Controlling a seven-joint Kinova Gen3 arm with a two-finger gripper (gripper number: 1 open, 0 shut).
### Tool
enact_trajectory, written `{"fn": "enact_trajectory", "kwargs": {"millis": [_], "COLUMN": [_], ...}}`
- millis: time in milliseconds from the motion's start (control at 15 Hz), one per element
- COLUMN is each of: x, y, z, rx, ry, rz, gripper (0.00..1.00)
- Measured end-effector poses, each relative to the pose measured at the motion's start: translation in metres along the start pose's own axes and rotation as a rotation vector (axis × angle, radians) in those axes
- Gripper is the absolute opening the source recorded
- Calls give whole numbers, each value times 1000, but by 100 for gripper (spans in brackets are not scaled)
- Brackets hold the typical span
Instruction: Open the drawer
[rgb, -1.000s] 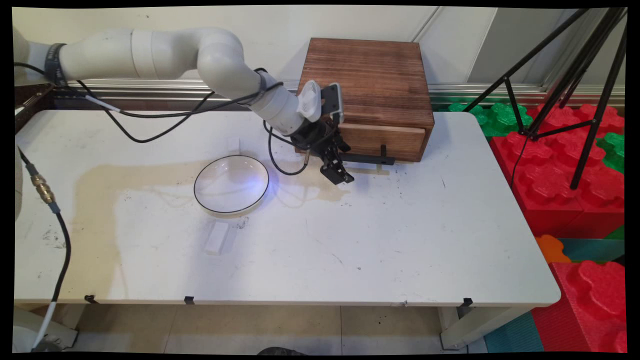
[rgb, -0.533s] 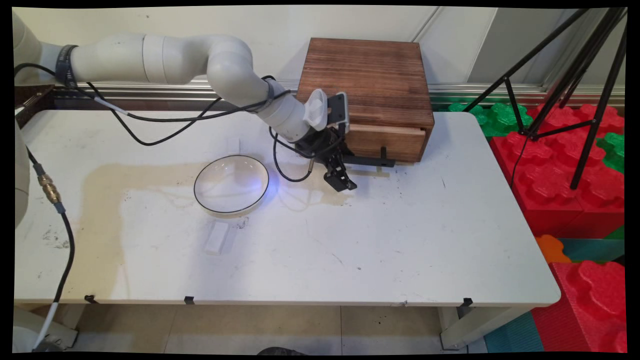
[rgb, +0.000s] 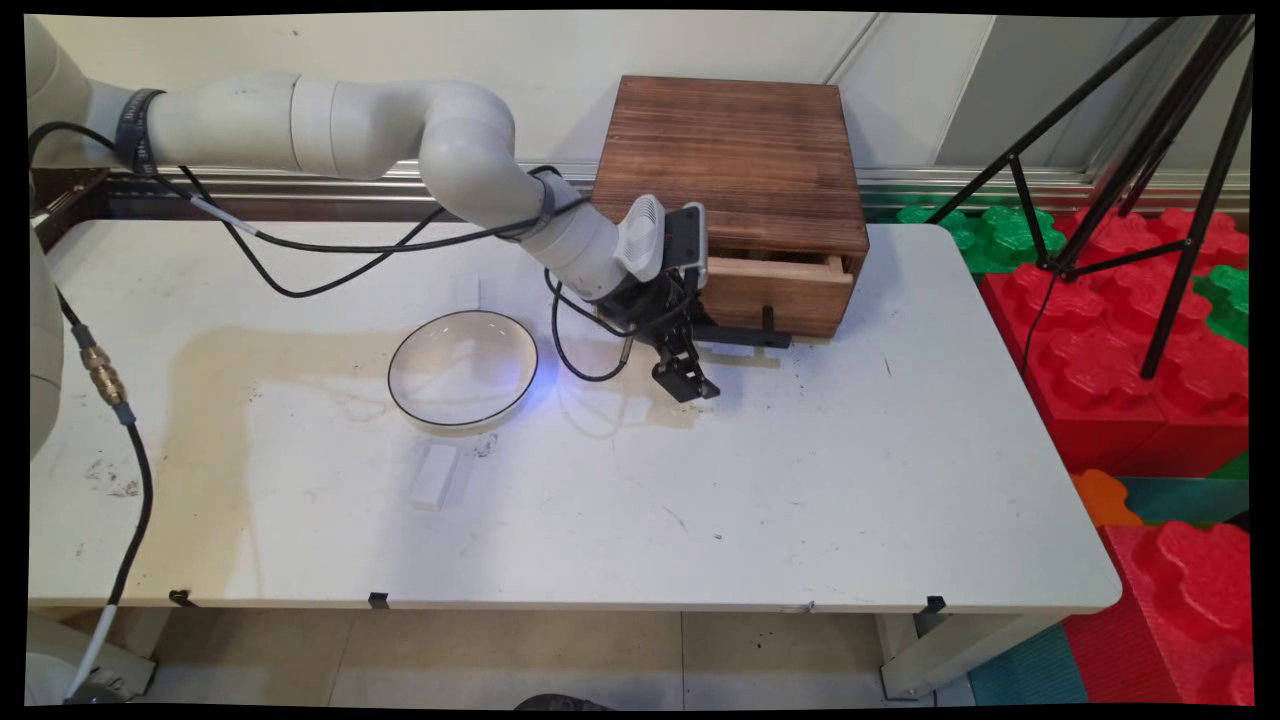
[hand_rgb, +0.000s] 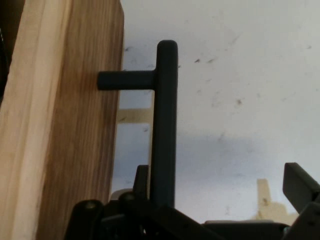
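**A:** Where is the gripper (rgb: 690, 385) seen?

**B:** It is seen at the left end of the black handle (rgb: 745, 338) of the drawer (rgb: 780, 285). The drawer is set in the wooden box (rgb: 735, 150), which is stood at the far edge of the table (rgb: 800, 480), toward the right corner.

**A:** Is the handle squeezed?

**B:** No. In the hand view the fingers (hand_rgb: 299, 182) are held apart. The bar of the handle (hand_rgb: 164, 125) is kept between them. One finger is tucked in the gap just beside the bar, on the side of the drawer front (hand_rgb: 75, 125). The other is left well apart from the bar, out over the table.

**A:** Why is it held like that?

**B:** It is likely done so the bar can be hooked from behind, not pinched. A dark gap is seen along the top of the drawer, so the drawer is judged to be out a little.

**A:** How is the arm (rgb: 350, 115) posed?

**B:** It is stretched in from the upper left, along the far edge of the table. It is bent at the elbow and sloped down to the drawer front. The wrist is tipped so the gripper is pointed down and toward the near edge. Black cables (rgb: 330, 250) are hung under it.

**A:** What else is laid on the table?

**B:** A round plate (rgb: 462, 368) is set near the middle, well apart from the gripper. A small white block (rgb: 433, 475) is laid just beside it, on the near side.
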Motion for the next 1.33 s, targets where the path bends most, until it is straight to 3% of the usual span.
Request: {"fn": "enact_trajectory", "kwargs": {"millis": [1333], "x": [18], "y": [79], "z": [-12], "rx": [-95], "ry": [29], "rz": [101], "gripper": [100]}}
